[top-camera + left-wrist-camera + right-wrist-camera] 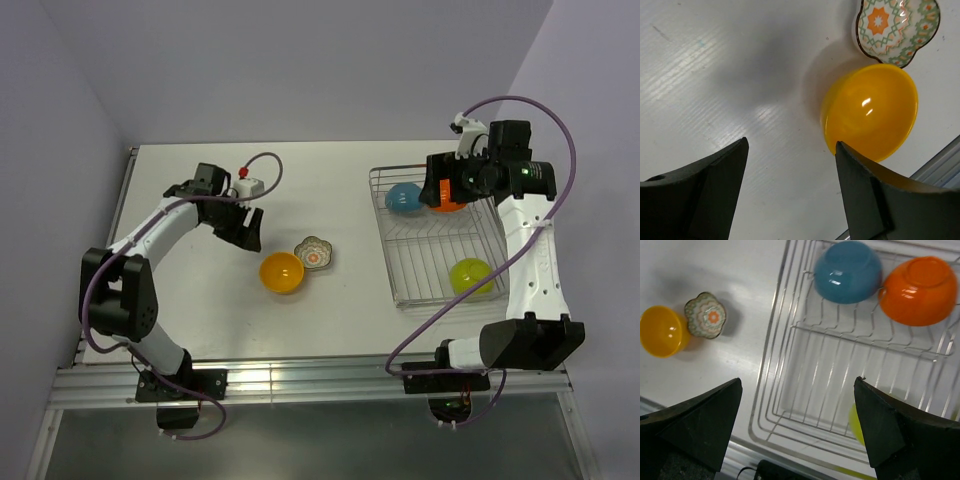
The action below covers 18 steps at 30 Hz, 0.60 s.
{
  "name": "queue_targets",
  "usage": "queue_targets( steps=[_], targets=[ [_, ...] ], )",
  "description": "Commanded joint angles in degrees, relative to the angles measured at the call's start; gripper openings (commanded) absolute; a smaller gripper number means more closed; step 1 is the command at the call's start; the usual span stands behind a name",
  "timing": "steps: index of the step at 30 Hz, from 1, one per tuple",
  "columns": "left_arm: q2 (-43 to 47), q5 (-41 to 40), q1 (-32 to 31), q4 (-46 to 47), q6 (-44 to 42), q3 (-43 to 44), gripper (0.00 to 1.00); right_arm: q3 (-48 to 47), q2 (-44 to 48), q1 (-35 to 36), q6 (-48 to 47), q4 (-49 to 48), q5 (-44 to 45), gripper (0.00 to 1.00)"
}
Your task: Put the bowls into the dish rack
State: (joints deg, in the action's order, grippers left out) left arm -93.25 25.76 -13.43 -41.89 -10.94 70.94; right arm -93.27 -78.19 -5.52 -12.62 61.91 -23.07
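Observation:
The silver wire dish rack [430, 250] stands at the right. It holds a blue bowl [404, 197] and an orange bowl [450, 203] at its far end and a lime-green bowl [469, 275] near its front. A yellow-orange bowl [282, 272] and the floral scalloped dish [314, 252] sit touching on the table, left of the rack. My left gripper [245, 228] is open and empty, just left of the yellow-orange bowl [870, 112]. My right gripper [436, 190] is open and empty above the rack's far end [830, 365]. No white bowl is in view.
An aluminium rail [300, 375] runs along the table's near edge. Walls close in the far side and both sides. A purple cable [440, 310] loops from the right arm over the rack's near corner.

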Motion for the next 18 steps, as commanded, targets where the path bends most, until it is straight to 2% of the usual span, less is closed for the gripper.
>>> queue_targets(
  steps=[1, 7, 13, 18],
  targets=[
    [-0.61, -3.17, -4.04, 4.44, -0.66, -1.32, 0.75, 3.79, 3.22, -0.37, 2.42, -2.75, -8.03, 1.0],
    [-4.92, -8.35, -9.23, 7.7, 0.66, -1.59, 0.68, 8.02, 4.8, -0.63, 4.45, -5.13, -9.71, 1.0],
    [-7.56, -11.87, -11.79, 9.45, 0.92, -1.77, 0.63, 8.72, 4.81, -0.81, 5.15, -5.4, -10.68, 1.0],
    [-7.91, -10.99, -12.32, 9.63, 0.74, -2.47, 0.5, 9.51, 4.8, -0.9, 5.85, -6.1, -11.65, 1.0]
  ],
)
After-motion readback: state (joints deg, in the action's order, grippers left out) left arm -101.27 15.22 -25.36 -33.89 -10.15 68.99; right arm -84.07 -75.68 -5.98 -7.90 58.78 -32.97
